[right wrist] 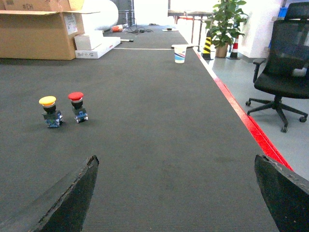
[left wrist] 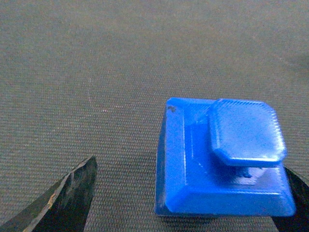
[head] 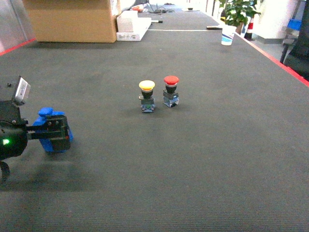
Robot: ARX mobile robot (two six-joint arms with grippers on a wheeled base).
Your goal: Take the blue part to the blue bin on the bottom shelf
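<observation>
The blue part, a square block with a raised cap, lies on the dark mat. It sits between the fingers of my left gripper, which is open. The left finger stands well clear of it, and the right finger is at its lower right corner. In the head view the blue part is at the far left, partly behind my left gripper. My right gripper is open over bare mat with nothing between its fingers. The blue bin and the bottom shelf are out of view.
A yellow push button and a red push button stand side by side mid-mat. A cardboard box, a white box and a paper cup are at the far end. A red line marks the right edge; an office chair stands beyond.
</observation>
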